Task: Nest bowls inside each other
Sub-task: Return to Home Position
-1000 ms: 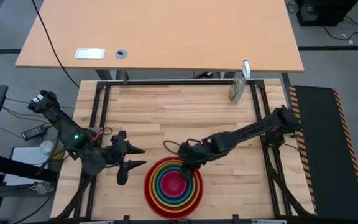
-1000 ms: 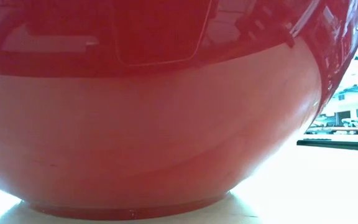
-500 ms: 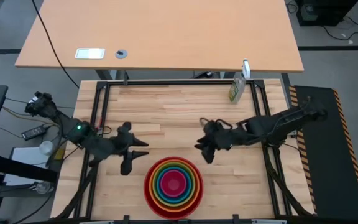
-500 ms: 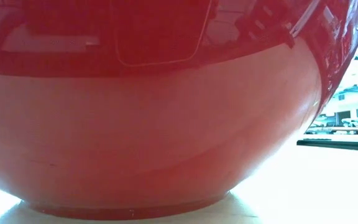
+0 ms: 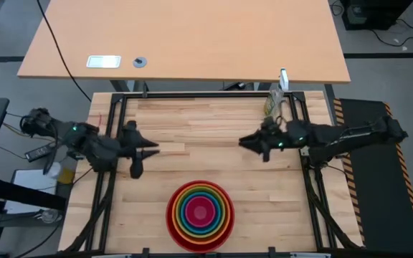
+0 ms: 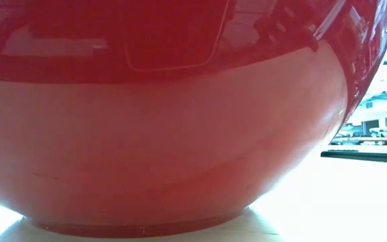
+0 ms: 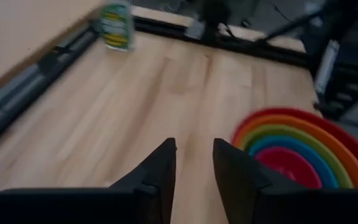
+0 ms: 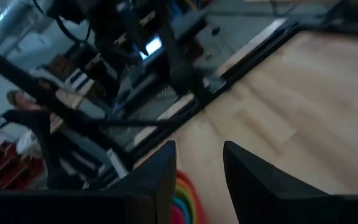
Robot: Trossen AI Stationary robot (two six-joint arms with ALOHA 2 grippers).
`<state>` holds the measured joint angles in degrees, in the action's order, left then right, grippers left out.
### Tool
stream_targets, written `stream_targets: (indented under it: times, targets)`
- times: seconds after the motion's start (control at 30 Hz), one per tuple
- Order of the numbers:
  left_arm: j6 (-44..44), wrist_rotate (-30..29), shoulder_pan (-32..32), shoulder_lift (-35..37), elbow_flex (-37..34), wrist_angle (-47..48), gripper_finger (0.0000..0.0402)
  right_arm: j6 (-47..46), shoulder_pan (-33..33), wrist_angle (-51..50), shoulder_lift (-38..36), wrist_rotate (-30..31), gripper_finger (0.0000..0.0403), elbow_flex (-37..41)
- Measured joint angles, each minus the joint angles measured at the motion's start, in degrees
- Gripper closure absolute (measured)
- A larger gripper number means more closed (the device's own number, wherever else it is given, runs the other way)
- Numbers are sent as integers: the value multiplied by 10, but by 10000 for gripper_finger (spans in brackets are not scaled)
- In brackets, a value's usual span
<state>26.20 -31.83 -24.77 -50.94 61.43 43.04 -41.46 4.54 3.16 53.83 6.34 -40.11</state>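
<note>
The bowls (image 5: 200,213) sit nested near the table's front edge: red outermost, then orange, lime green and blue, with pink in the middle. The red bowl's wall (image 6: 166,134) fills the low view, its base on the table. My left gripper (image 5: 143,159) hovers open to the far left of the stack, which shows past its fingers (image 7: 300,143). My right gripper (image 5: 253,145) hovers open to the far right of the stack, pointing toward the table's left. A bit of the stack's rim (image 8: 182,200) shows below its fingers. Neither gripper holds anything.
A small green box (image 5: 272,104) stands at the table's far right corner, also seen in the left wrist view (image 7: 115,25). Black frame rails (image 5: 192,95) run along the table's edges. A tan desk (image 5: 185,36) lies beyond the far edge.
My right gripper has drawn back from the stack's far rim, going up and toward the table's far right, and has tipped from pointing down to nearly level. My left gripper has gone toward the far edge, and the gap between its fingers has narrowed. The bowls have stayed put.
</note>
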Motion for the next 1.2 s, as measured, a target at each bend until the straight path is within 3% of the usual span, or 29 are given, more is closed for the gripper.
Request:
stream_targets:
  times: [0.17,0.47,0.63,0.87,1.2]
  targets:
    - [-2,-11,42,47,-21,-16,299,29,-49,-4,-95,-4,263,40]
    - [59,-10,79,186,-253,-212,299,11,-129,-9,-214,-60,263,114]
    - [103,-41,99,280,-330,-273,299,11,-155,-60,-260,-74,263,134]
    - [113,-62,109,400,-380,-264,299,18,-201,-74,-337,-82,263,147]
    - [163,-73,108,467,-457,-270,299,25,-238,-158,-446,-85,263,147]
